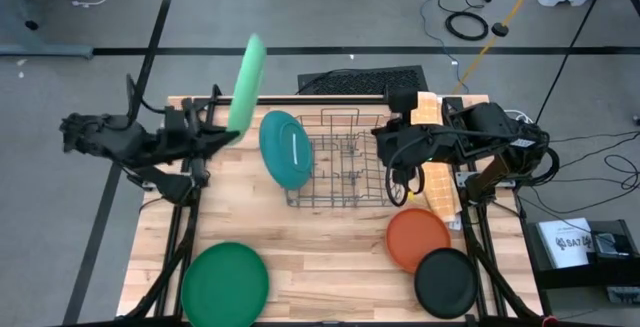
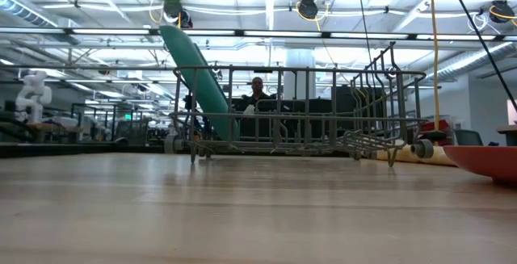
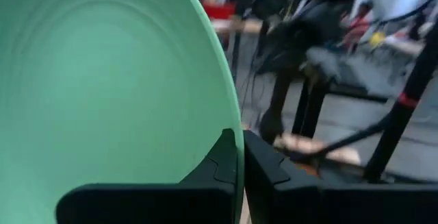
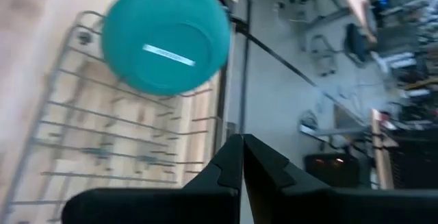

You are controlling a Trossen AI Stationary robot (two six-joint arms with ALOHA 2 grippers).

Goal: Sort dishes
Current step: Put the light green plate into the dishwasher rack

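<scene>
Light green plate (image 1: 245, 83): we see a smooth round plastic disc with faint concentric rings, held on edge above the table's far left part.
Left gripper (image 3: 241, 157): fingers pinch the light green plate's rim.
Teal plate (image 1: 286, 148): we note it leaning tilted against the left end of the wire rack (image 1: 342, 165), white label on its underside.
Rack: grey wire grid; nothing but the teal plate in it that we can make out.
Dark green plate (image 1: 225, 284): flat on the wood-plank table (image 1: 330, 257), near left.
Orange plate (image 1: 418, 239): flat, near right, touching the black plate (image 1: 446, 283).
Right gripper (image 4: 241, 157): fingers pressed together, empty, above the rack's right end.
</scene>
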